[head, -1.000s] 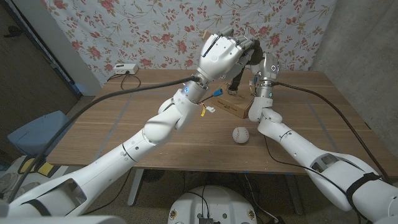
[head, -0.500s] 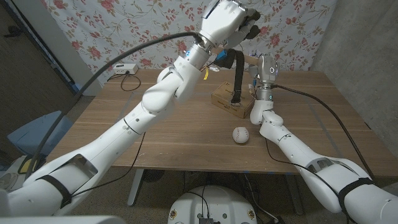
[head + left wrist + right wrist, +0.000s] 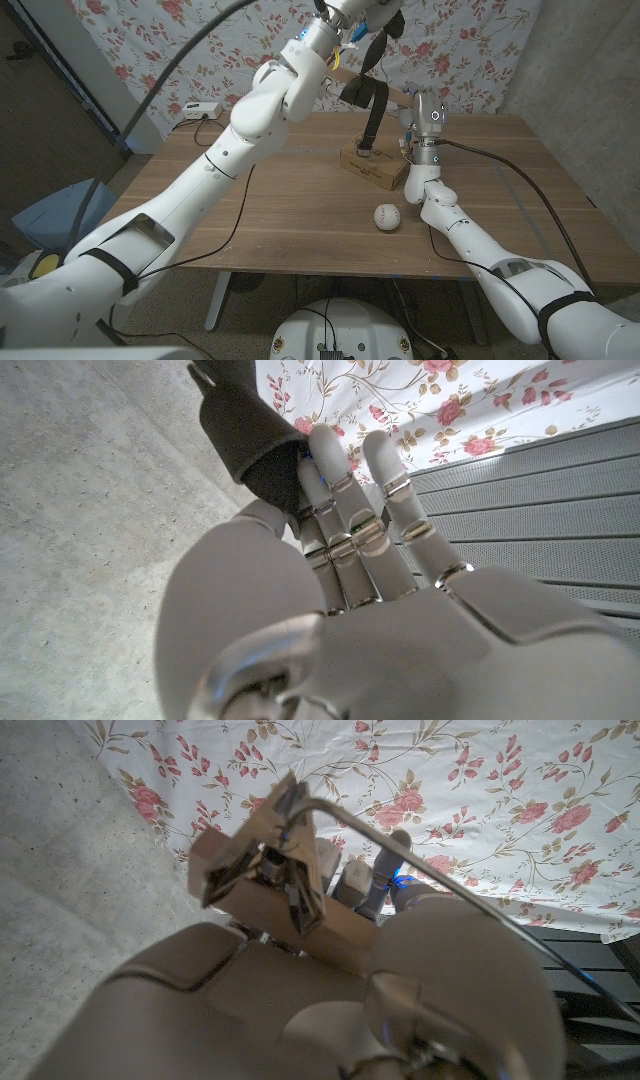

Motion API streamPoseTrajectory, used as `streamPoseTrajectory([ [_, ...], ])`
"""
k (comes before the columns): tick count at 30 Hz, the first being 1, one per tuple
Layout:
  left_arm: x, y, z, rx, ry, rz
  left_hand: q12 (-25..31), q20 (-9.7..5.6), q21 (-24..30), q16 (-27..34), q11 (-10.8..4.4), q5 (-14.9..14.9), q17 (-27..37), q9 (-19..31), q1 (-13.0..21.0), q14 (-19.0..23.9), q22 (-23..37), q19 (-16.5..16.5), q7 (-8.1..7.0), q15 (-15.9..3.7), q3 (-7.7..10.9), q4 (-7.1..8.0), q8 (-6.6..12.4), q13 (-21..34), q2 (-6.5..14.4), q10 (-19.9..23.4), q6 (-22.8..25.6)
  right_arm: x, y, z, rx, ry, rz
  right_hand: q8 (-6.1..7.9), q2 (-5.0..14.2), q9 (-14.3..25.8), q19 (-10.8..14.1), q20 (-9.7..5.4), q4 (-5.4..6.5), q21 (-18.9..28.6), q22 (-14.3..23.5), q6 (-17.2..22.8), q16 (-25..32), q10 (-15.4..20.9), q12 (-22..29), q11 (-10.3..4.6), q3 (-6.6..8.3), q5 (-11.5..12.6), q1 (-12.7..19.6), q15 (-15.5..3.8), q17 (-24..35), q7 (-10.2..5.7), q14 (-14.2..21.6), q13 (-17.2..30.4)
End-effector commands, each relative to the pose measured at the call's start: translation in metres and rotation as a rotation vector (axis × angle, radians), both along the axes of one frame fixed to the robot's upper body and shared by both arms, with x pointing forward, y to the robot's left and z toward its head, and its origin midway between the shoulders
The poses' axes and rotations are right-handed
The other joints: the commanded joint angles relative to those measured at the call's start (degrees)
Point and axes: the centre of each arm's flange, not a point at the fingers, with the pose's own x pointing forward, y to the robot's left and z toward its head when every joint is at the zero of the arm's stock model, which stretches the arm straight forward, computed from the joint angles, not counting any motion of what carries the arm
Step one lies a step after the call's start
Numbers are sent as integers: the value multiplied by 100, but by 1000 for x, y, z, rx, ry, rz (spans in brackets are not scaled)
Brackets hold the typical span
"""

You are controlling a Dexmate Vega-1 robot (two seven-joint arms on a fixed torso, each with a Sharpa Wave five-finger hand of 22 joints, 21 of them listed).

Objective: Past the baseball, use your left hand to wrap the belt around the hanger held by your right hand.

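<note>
My left hand (image 3: 360,9) is raised high at the head view's top edge and grips a black belt (image 3: 372,100). The belt drapes over the wooden hanger (image 3: 399,95) and its end hangs down to just above the cardboard box (image 3: 373,168). My right hand (image 3: 428,108) holds the hanger up behind the box. The baseball (image 3: 387,216) lies on the table in front of the box. The left wrist view has the belt (image 3: 245,435) pinched at the fingers of my left hand (image 3: 380,590). In the right wrist view, my right hand (image 3: 300,1010) holds the hanger (image 3: 290,915), with its metal clip and wire hook.
A white device (image 3: 200,110) with a cable sits at the wooden table's (image 3: 250,220) far left. A floral curtain hangs behind. A blue chair (image 3: 55,210) stands left of the table. Black cables trail from both arms.
My left hand has climbed toward the picture's top, pulling the belt up. The belt now lies over the hanger and hangs longer. My right hand has stayed nearly still.
</note>
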Motion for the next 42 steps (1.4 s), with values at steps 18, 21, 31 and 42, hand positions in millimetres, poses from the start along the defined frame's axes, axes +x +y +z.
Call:
streamPoseTrajectory([
  [18,70,14,96,-173,524,99,-130,-785,150,-116,-155,-184,-220,-103,200,245,30,269,168,-19,226,-289,-132,-160,129,443,196,-15,5,-10,-146,-59,42,10,-12,-16,-130,-832,19,-77,6,-51,33,-105,-32,11,-73,42,-17,-385,39,-69,-101,10],
  [21,76,12,101,-173,540,140,-141,-782,165,-130,-155,-227,-248,-122,195,266,29,292,188,-17,235,-305,-162,-171,142,452,208,-16,6,-10,-159,-63,46,6,-13,-24,-144,-827,21,-72,18,-53,32,-111,-33,11,-77,45,-19,-384,39,-60,-109,10],
  [31,104,12,104,-174,642,278,-178,-791,204,-172,-117,-317,-329,-167,212,310,29,346,202,-17,260,-370,-243,-230,152,486,198,-22,9,-7,-180,-84,67,5,-4,-36,-163,-834,30,-75,24,-67,29,-135,-32,0,-96,67,-26,-386,37,-69,-153,9],
  [42,119,14,102,-129,845,505,-216,-795,234,-213,-115,-425,-383,-218,189,317,25,381,220,-9,288,-420,-335,-255,167,485,209,-22,7,-2,-180,-91,75,17,5,-35,-164,-835,37,-82,15,-74,31,-150,-31,-5,-116,88,-31,-388,36,-80,-177,9],
])
